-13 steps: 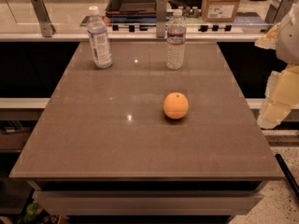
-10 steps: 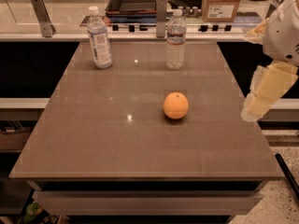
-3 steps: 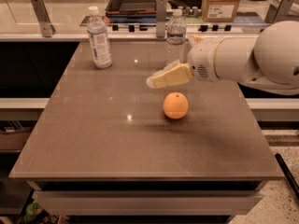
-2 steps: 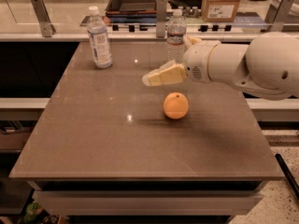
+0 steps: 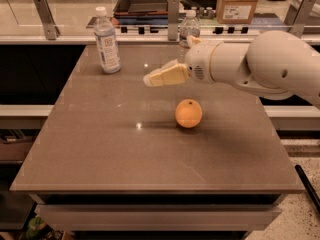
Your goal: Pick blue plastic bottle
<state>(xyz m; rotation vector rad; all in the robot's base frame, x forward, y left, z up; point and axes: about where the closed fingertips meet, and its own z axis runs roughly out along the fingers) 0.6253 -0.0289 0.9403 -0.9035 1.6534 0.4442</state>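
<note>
The blue plastic bottle (image 5: 106,41) stands upright at the table's far left. It has a white cap and a tall pale label with a small square mark. My gripper (image 5: 152,79) hangs over the middle of the table on a white arm (image 5: 260,64) that reaches in from the right. It points left and is to the right of the bottle and nearer to me, well apart from it. It holds nothing that I can see.
A clear ribbed bottle (image 5: 189,26) stands at the far middle, partly behind my wrist. An orange (image 5: 188,113) lies on the brown table (image 5: 100,149), just below and right of the gripper. Metal posts (image 5: 45,16), a dark tray (image 5: 145,1) and a cardboard box (image 5: 239,3) stand behind the table.
My arm has swung in from the right edge across the table. The gripper has moved left past the orange, closer to the blue bottle. The bottles and the orange have not moved.
</note>
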